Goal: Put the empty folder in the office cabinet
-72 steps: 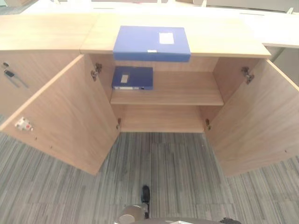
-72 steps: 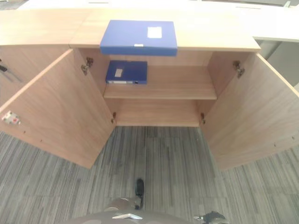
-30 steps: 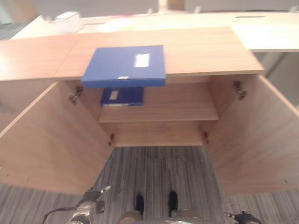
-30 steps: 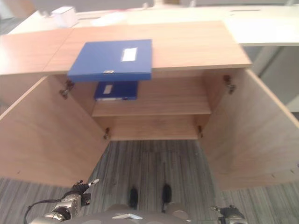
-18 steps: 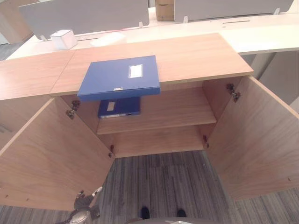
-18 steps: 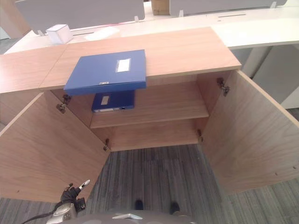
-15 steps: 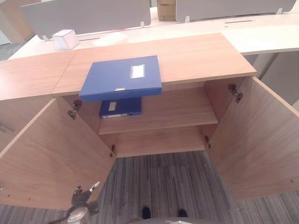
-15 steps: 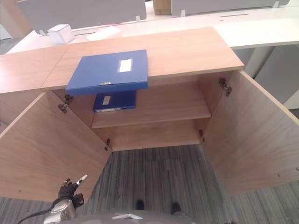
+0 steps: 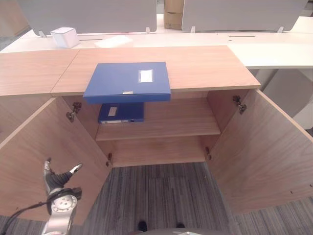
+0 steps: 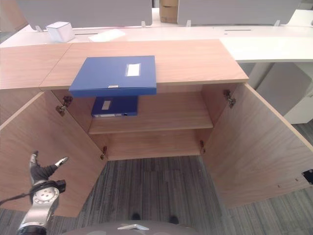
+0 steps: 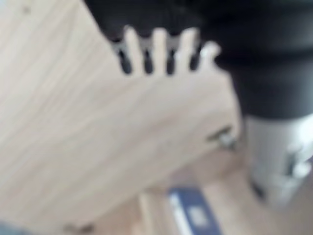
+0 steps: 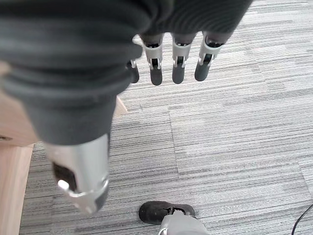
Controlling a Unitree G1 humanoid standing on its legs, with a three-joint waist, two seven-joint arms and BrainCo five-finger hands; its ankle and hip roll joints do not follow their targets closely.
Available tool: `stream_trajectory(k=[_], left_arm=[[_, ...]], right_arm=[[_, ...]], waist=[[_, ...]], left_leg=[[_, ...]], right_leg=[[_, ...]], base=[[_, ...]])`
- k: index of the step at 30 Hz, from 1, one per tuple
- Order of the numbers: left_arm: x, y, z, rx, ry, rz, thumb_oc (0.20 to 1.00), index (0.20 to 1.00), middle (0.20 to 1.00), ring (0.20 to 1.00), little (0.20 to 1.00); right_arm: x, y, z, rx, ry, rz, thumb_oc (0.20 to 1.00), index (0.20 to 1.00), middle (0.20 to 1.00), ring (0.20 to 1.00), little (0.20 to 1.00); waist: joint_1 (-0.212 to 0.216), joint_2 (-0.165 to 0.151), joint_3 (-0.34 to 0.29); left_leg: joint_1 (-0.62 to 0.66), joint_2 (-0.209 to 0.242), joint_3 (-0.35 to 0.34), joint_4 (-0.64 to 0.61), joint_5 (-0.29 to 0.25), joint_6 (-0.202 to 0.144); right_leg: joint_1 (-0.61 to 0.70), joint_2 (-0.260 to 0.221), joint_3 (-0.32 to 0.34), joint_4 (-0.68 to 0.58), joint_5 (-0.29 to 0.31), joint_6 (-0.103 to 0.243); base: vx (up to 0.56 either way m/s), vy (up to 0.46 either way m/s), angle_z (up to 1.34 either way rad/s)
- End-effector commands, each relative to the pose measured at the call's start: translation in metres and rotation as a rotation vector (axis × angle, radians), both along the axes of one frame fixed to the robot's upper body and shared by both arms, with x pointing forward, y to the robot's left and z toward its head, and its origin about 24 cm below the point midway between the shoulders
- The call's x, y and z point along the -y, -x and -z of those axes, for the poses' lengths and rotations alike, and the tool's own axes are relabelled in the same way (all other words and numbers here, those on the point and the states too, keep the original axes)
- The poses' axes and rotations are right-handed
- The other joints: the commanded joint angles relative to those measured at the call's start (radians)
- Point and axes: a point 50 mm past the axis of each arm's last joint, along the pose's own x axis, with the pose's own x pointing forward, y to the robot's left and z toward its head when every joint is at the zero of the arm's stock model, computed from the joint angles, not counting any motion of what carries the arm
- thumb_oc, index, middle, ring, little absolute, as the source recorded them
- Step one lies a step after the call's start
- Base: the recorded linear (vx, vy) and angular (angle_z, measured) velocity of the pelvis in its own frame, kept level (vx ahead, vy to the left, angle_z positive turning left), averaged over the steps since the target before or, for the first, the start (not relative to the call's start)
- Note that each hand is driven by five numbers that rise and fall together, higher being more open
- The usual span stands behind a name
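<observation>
A large blue folder (image 9: pixel 128 81) lies flat on the wooden top (image 9: pixel 205 66) of the office cabinet, its front edge overhanging the opening. A smaller blue folder (image 9: pixel 121 112) rests on the left of the upper shelf (image 9: pixel 171 122) inside. Both cabinet doors stand wide open. My left hand (image 9: pixel 58 178) is raised low in front of the left door (image 9: pixel 24 152), fingers spread and open, holding nothing. In the left wrist view its fingers (image 11: pixel 156 49) point at the door's wood. My right hand (image 12: pixel 178 63) hangs over the carpet with straight fingers and is empty.
The right door (image 9: pixel 269 156) swings out far to the right. A second cabinet top (image 9: pixel 29 71) adjoins on the left. Behind it is a white desk with a white box (image 9: pixel 63 36), a paper sheet (image 9: pixel 113 41) and grey partitions. Striped grey carpet (image 9: pixel 161 196) lies in front.
The camera has shifted, so the cabinet sits differently in view. My left hand has risen higher in front of the left door. Both folders lie where they were.
</observation>
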Motion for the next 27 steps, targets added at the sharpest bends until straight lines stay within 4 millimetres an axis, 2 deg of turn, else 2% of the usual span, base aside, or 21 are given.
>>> stream_trajectory(k=[1,4,8,9,13,15,21,27], left_arm=[[-0.026,-0.010,-0.042,0.083,-0.345,-0.036,1.000,1.000,1.000,1.000,1.000],[-0.035,-0.010,-0.062,0.084,-0.537,-0.041,1.000,1.000,1.000,1.000,1.000],[-0.038,-0.014,-0.075,0.076,-0.665,-0.014,1.000,1.000,1.000,1.000,1.000],[-0.041,-0.018,-0.086,0.070,-0.757,0.013,1.000,1.000,1.000,1.000,1.000],[-0.044,-0.031,-0.105,0.035,-0.927,0.102,1.000,1.000,1.000,1.000,1.000],[-0.044,-0.032,-0.105,0.035,-0.928,0.103,1.000,1.000,1.000,1.000,1.000],[-0.039,-0.047,-0.126,0.020,-1.095,0.203,1.000,1.000,1.000,1.000,1.000],[-0.030,-0.058,-0.132,0.044,-1.121,0.256,1.000,1.000,1.000,1.000,1.000]], right_arm=[[0.004,-0.013,-0.001,0.019,0.039,0.014,1.000,1.000,1.000,1.000,1.000],[0.002,-0.013,-0.001,0.016,0.033,0.013,1.000,1.000,1.000,1.000,1.000],[0.003,-0.014,-0.001,0.020,0.037,0.009,1.000,1.000,1.000,1.000,1.000],[0.004,-0.016,-0.002,0.028,0.041,0.001,1.000,1.000,1.000,1.000,1.000],[0.005,-0.021,-0.002,0.047,0.044,-0.014,1.000,1.000,1.000,1.000,1.000],[0.005,-0.020,-0.002,0.048,0.043,-0.013,1.000,1.000,1.000,1.000,1.000],[0.006,-0.025,-0.003,0.068,0.045,-0.024,1.000,1.000,1.000,1.000,1.000],[0.007,-0.021,-0.003,0.055,0.047,-0.025,1.000,1.000,1.000,1.000,1.000]], waist=[[0.010,-0.014,0.011],[0.012,-0.012,0.007],[0.012,-0.010,0.005],[0.011,-0.006,0.003],[0.005,-0.001,0.001],[0.005,-0.002,0.001],[-0.009,0.006,-0.009],[-0.022,0.005,-0.013]], left_leg=[[0.046,-0.020,0.000,0.000,-0.133,-0.028],[0.052,-0.020,0.000,0.000,-0.136,-0.029],[0.056,-0.021,0.000,0.000,-0.138,-0.030],[0.058,-0.021,0.000,0.000,-0.139,-0.030],[0.063,-0.021,0.006,0.000,-0.140,-0.032],[0.063,-0.021,0.006,0.000,-0.140,-0.032],[0.067,-0.018,0.016,0.000,-0.144,-0.034],[0.070,-0.015,0.025,0.000,-0.147,-0.034]], right_leg=[[0.053,-0.063,0.004,0.004,-0.049,0.087],[0.060,-0.065,0.002,0.004,-0.051,0.088],[0.064,-0.066,0.000,0.004,-0.051,0.089],[0.066,-0.067,0.000,0.004,-0.050,0.090],[0.070,-0.067,0.000,0.004,-0.048,0.092],[0.070,-0.067,0.000,0.004,-0.048,0.092],[0.068,-0.066,0.003,0.004,-0.046,0.095],[0.067,-0.065,0.010,0.004,-0.045,0.097]], base=[[0.00,0.000,0.00],[0.00,0.000,0.00],[0.00,0.000,0.00],[0.00,0.000,0.00],[0.00,0.000,0.00],[0.00,0.000,0.00],[0.00,0.000,0.00],[0.00,0.000,-0.02]])
